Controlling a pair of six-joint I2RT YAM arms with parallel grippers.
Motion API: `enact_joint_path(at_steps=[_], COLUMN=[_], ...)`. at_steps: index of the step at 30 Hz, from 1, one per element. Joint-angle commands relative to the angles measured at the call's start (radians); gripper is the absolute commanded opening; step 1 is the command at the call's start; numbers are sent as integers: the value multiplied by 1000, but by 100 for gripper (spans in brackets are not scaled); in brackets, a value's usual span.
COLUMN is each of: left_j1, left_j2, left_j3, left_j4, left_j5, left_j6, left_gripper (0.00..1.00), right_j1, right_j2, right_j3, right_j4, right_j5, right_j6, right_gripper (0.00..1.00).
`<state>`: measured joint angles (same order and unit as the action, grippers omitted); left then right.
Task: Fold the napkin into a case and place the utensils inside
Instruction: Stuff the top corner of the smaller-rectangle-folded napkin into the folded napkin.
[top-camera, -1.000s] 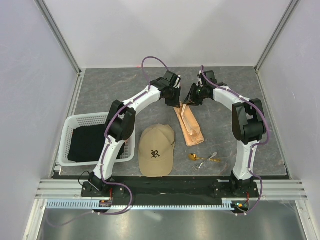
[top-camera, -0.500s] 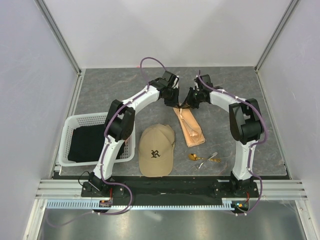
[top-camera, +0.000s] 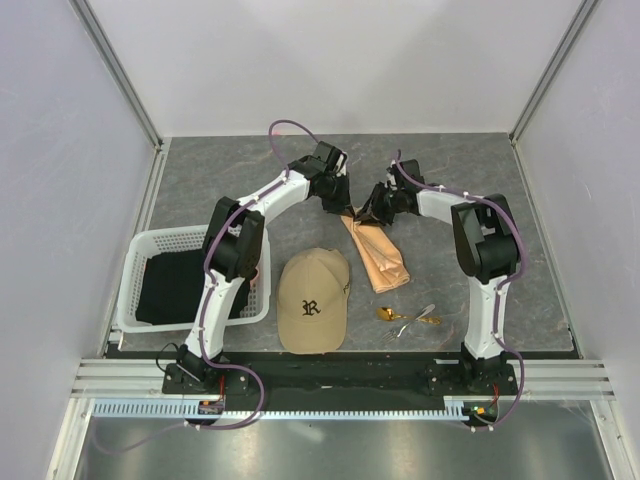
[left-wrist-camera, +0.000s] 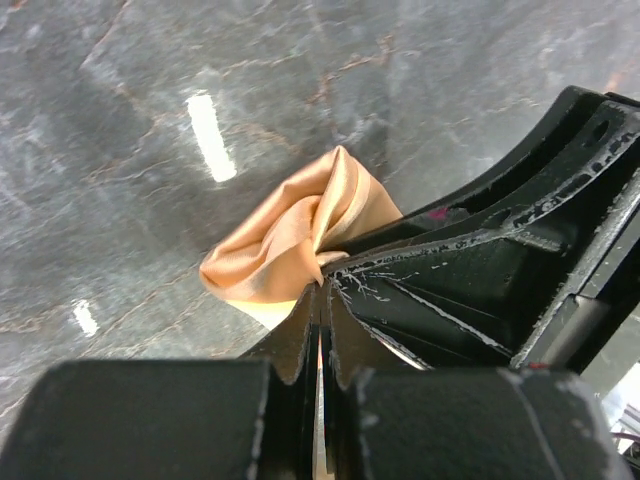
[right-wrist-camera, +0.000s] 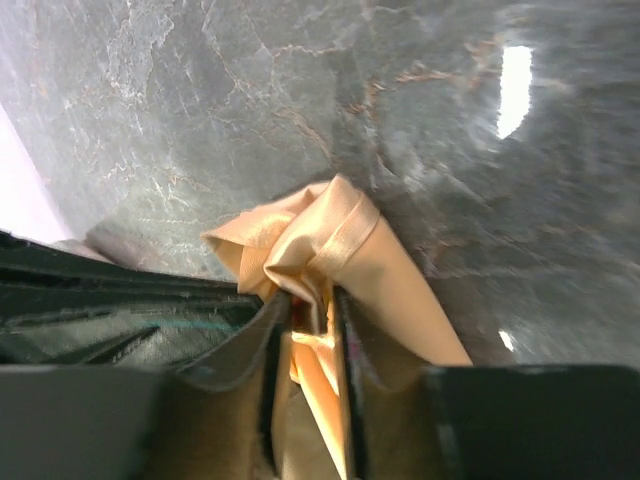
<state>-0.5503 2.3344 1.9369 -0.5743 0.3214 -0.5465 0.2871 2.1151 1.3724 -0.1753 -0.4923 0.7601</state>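
Observation:
The peach-orange napkin (top-camera: 378, 256) lies as a long folded strip on the grey table, running from the two grippers towards the near right. My left gripper (top-camera: 345, 205) and right gripper (top-camera: 366, 213) meet at its far end, the left shut and the right slightly open on that corner. In the left wrist view the jaws are pressed together on a bunched fold of the napkin (left-wrist-camera: 290, 235). In the right wrist view the napkin (right-wrist-camera: 330, 240) is pinched between the fingers. The utensils (top-camera: 408, 318), a gold spoon and silvery pieces, lie near the front right, apart from the napkin.
A tan baseball cap (top-camera: 313, 300) sits just left of the napkin's near end. A white basket (top-camera: 138, 262) with a black cloth (top-camera: 182, 288) stands at the left. The cell's walls close in on both sides.
Both grippers have shifted a little to the left with the napkin's far end held between them; that end is dragged left and the strip slants slightly more.

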Motion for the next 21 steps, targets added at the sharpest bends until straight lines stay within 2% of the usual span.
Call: enact_joint_path(at_steps=[1, 8, 21], left_j1=[0, 0, -3], left_j2=[-75, -75, -73], left_j3=[-10, -19, -18], left_j4=[54, 53, 56], left_j5=[48, 59, 65], left_j6=[-33, -26, -20], left_gripper=[2, 2, 2], right_j1=[-29, -40, -51], right_j2=[-78, -138, -126], right_j3=[-22, -56, 11], right_j4=[-36, -49, -49], right_j5=[-31, -46, -52], right_j6=[-39, -39, -39], right_gripper=[36, 42, 43])
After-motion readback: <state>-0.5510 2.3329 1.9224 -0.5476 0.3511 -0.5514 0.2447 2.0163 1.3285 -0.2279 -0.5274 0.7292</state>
